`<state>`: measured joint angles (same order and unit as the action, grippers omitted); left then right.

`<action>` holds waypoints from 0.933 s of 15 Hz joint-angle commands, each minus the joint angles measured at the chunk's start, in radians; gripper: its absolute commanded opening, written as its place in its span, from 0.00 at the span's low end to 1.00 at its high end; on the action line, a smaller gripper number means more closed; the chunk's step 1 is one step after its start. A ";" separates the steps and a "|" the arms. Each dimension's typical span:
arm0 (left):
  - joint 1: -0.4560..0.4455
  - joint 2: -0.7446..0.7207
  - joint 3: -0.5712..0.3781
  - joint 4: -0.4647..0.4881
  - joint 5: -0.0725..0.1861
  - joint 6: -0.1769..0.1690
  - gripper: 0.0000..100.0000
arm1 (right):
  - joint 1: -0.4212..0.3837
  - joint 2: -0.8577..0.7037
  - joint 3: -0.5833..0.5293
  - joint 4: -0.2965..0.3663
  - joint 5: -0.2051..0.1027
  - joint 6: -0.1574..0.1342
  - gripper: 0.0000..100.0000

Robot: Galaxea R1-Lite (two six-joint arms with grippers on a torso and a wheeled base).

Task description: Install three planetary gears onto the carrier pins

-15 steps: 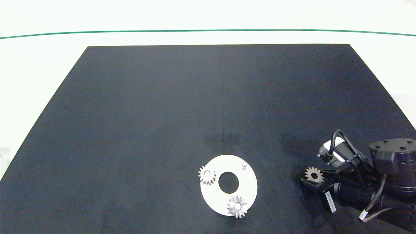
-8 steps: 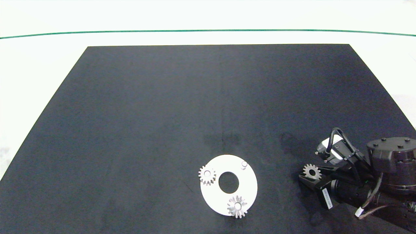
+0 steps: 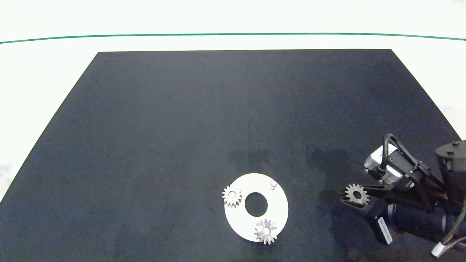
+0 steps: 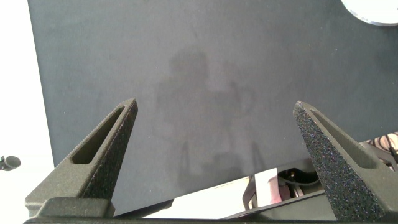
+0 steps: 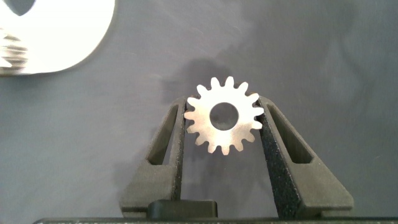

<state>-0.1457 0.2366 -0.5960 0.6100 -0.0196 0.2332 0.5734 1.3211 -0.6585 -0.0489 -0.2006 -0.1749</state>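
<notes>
A white ring-shaped disc lies near the front of the black mat. Two planetary gears sit on its carrier pins, one at the left and one at the front. The back-right pin is bare. To the right of the disc, my right gripper is shut on a third gear, held flat above the mat; the right wrist view shows this gear between the fingers, with the disc at the picture's corner. My left gripper is open over bare mat, out of the head view.
The black mat covers most of the white table. A green line runs across the table beyond the mat. An edge of the white disc shows in the left wrist view.
My right gripper, still holding the gear, has lifted and shifted slightly right and back, and the arm has turned so the wrist sits farther right.
</notes>
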 commanded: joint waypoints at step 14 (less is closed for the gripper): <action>0.002 0.001 0.001 0.004 0.000 0.002 1.00 | 0.247 0.270 -0.253 -0.020 -0.132 -0.002 0.00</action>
<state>-0.1447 0.2362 -0.5968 0.6100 -0.0200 0.2332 0.8145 1.5585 -0.9043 -0.0683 -0.3304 -0.1751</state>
